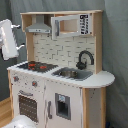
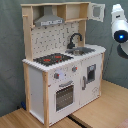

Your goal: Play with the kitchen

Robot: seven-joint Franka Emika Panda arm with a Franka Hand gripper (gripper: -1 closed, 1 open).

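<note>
A grey curtain backdrop [image 2: 10, 50] hangs behind everything, and a light-wood floor [image 2: 107, 110] runs underneath. The kitchen [image 2: 65, 60] stands on that floor in front of the curtain, upright, filling the middle of both exterior views. The robot arm [image 2: 119, 25], white with a glowing blue ring, hangs in the air beside the kitchen's upper cabinet, at the second exterior view's right, apart from it. In the first exterior view the gripper [image 1: 9, 40] shows at the left edge, level with the kitchen's grey hood [image 1: 38, 25] and not touching it; its fingers are spread wide open. On the kitchen's counter the black-red hob [image 1: 35, 65] sits beside the silver sink [image 1: 72, 73], with the black faucet [image 1: 84, 59] arching behind the sink. The oven door [image 2: 64, 96] is below the hob, under the knobs [image 2: 65, 74].
</note>
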